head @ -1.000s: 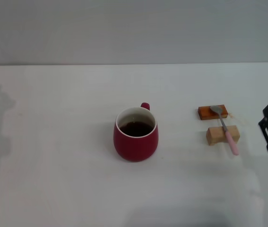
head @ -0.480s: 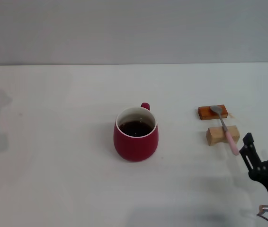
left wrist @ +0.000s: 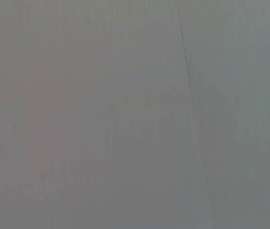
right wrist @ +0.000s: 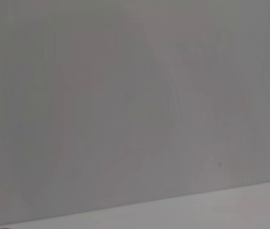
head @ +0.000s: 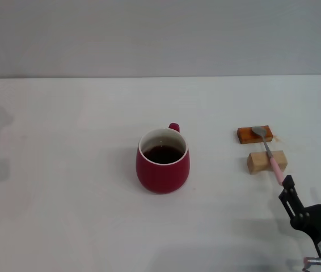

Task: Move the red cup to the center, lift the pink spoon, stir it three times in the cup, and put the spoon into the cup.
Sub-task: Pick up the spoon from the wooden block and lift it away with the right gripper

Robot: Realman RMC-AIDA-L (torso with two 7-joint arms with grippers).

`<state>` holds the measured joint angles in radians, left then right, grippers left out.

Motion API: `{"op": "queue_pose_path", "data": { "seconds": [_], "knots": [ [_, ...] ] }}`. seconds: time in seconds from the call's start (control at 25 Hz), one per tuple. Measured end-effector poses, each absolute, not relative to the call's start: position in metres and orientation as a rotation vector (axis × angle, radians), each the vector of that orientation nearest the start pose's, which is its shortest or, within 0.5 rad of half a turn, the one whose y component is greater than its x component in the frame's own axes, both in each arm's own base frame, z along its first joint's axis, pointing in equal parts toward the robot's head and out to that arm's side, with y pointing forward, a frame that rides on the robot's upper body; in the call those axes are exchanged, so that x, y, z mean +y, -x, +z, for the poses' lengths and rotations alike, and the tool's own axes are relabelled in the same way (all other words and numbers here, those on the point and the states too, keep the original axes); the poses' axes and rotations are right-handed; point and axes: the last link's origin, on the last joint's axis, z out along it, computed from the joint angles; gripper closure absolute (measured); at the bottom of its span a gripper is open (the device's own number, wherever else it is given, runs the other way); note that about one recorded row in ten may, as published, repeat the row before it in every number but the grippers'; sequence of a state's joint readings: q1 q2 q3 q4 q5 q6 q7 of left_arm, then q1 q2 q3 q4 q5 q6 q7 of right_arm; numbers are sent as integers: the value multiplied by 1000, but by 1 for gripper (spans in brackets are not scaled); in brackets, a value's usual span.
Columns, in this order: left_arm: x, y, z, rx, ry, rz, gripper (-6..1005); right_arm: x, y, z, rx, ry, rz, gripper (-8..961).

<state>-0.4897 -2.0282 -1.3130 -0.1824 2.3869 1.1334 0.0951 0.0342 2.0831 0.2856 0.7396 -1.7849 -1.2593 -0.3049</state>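
right gripper | low at right edge | fingers spread, pointing up | left arm unseen

The cup is set near the middle of the surface, its handle turned to the far side, with liquid held in it. Well to its right, two blocks are placed one behind the other. The spoon is laid across both, its bowl on the far block and its handle over the near block. The right end effector is found just before the handle's end, fingers spread.
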Motion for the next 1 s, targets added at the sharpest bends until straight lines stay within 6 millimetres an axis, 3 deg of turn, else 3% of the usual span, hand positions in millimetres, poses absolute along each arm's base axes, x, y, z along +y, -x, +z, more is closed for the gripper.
{"op": "queue_pose_path", "data": {
  "seconds": [1.0],
  "knots": [
    [372, 337, 61, -407, 1276, -555, 1000, 227, -301, -106, 811, 1673, 635, 153]
  ]
}}
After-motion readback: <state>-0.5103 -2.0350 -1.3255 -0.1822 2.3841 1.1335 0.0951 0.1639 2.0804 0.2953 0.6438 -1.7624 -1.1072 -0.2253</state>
